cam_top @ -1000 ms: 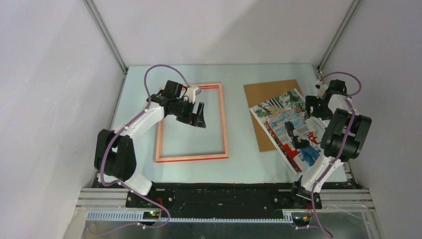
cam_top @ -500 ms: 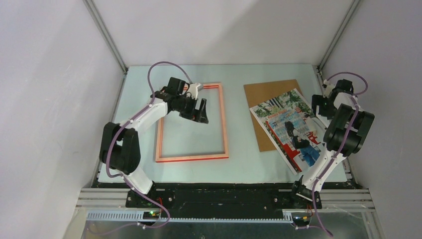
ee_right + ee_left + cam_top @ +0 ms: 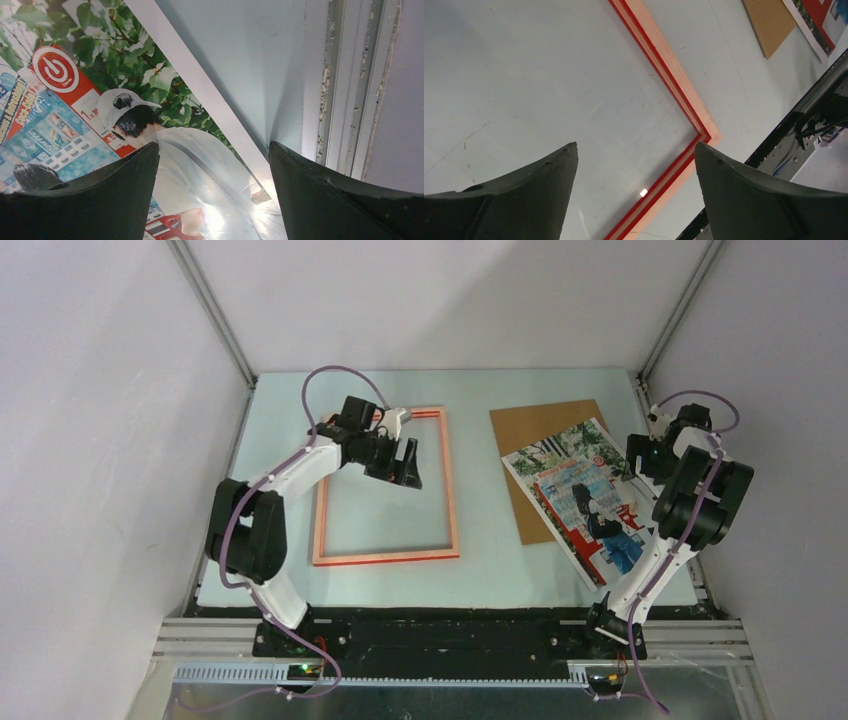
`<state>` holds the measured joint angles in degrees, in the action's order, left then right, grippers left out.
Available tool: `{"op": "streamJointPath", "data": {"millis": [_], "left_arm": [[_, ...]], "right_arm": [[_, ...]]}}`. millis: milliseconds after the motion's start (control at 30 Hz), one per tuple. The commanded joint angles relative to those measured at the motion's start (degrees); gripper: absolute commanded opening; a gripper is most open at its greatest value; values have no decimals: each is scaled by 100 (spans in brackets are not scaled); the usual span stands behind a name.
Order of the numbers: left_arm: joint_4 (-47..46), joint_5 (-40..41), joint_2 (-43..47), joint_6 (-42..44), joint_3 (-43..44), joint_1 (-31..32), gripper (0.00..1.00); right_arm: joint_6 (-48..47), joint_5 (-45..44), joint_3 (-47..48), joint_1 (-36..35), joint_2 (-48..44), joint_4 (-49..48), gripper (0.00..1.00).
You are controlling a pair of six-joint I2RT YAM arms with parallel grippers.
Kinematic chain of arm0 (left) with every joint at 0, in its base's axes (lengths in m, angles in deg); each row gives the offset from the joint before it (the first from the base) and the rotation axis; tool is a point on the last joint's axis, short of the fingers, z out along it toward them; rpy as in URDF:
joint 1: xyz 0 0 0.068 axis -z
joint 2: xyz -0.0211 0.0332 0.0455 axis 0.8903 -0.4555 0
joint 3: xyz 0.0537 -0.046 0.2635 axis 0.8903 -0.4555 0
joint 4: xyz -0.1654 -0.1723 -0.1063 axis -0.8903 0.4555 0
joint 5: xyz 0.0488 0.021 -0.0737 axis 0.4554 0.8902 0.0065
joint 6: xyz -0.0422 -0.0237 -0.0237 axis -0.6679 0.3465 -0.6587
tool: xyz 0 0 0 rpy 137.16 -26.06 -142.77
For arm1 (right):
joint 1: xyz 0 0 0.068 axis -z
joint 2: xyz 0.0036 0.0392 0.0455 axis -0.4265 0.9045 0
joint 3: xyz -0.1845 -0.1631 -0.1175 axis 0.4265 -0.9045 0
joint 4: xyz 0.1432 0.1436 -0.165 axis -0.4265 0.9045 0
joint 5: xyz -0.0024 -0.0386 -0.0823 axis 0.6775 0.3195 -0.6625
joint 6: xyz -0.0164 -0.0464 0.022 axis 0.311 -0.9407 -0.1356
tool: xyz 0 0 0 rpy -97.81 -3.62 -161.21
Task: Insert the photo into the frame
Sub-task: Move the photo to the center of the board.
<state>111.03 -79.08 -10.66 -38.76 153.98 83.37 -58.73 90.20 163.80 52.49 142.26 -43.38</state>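
Observation:
The frame (image 3: 386,557) lies flat on the left half of the table, pale orange-pink with a red inner strip. My left gripper (image 3: 408,472) hovers open over the space inside it, near its upper part. In the left wrist view, a frame corner (image 3: 704,135) shows between the open fingers (image 3: 524,200), with nothing held. The photo (image 3: 585,502), picture side up, lies slanted at the right, partly over a brown backing board (image 3: 540,430). My right gripper (image 3: 636,462) stands open above the photo's (image 3: 100,100) right edge. That white edge runs between the fingers (image 3: 340,200).
The table's right metal rail (image 3: 350,75) and the side wall stand close beside the right gripper. The backing board (image 3: 769,20) shows at the top right of the left wrist view, with the black base bar (image 3: 440,630) along the near edge.
The left gripper has shifted a little to the right over the frame's inside. The right arm has drawn slightly toward the right wall, its gripper staying over the photo's edge. Both stay open.

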Motion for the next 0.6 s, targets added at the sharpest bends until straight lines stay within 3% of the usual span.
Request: {"op": "streamJointPath", "data": {"millis": [0, 567], "left_arm": [[-173, -184, -97, -98, 348, 92, 91], [-310, -459, -945, -1913, 1385, 1016, 91]], "right_arm": [[-70, 176, -56, 42, 15, 196, 84], [393, 874, -825, 96, -639, 553, 81]]}}
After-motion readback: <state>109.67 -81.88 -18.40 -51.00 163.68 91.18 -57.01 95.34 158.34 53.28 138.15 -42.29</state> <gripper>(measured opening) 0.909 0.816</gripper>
